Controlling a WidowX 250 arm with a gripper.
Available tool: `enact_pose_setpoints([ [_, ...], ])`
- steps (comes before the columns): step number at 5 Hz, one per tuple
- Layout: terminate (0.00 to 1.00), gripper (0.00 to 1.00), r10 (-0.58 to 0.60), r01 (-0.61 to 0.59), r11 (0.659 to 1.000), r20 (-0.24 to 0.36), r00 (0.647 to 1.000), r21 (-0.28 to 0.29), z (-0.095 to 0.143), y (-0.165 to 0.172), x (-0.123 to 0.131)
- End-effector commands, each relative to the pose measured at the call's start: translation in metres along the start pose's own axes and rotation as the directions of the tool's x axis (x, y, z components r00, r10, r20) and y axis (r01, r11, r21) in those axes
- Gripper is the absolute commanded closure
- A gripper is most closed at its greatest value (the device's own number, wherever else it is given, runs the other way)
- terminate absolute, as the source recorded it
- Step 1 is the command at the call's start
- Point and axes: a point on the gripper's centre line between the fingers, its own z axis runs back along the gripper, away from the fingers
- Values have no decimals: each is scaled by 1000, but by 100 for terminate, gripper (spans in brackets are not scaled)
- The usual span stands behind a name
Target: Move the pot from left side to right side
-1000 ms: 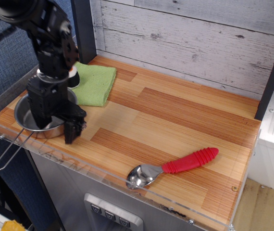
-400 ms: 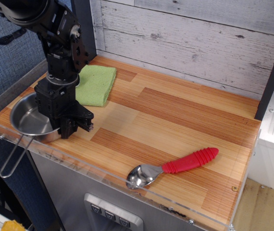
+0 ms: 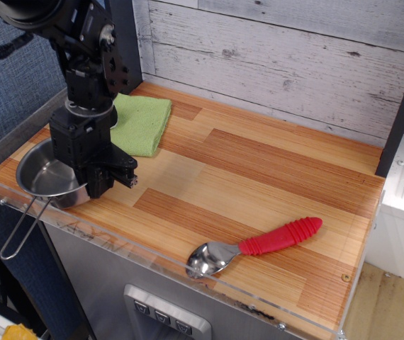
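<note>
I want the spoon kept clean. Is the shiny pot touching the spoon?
Apart. The only camera view shows bare wood between the pot at the left edge and the spoon near the front right.

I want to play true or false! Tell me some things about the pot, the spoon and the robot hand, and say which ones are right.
1. The pot sits at the left end of the table. True.
2. The spoon has a blue handle. False: its handle is red.
3. The green cloth lies at the back left, near the wall. True.
4. The spoon is inside the pot. False: it lies far off, near the front right edge.
5. The robot hand is at the pot's right rim. True.
6. The pot's wire handle points toward the wall. False: it sticks out over the front edge.
</note>
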Motion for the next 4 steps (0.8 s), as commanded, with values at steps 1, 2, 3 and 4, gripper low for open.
enact_pose_setpoints([
  [1, 0, 100, -40, 37, 999, -112, 993, -27, 51, -12, -5],
  [2, 0, 100, -140, 131, 989, -170, 975, -65, 82, -2, -25],
  [3, 0, 100, -194, 178, 980, -216, 957, -93, 107, 17, -46],
  [4, 0, 100, -262, 253, 965, -281, 923, -70, 125, 56, -76],
])
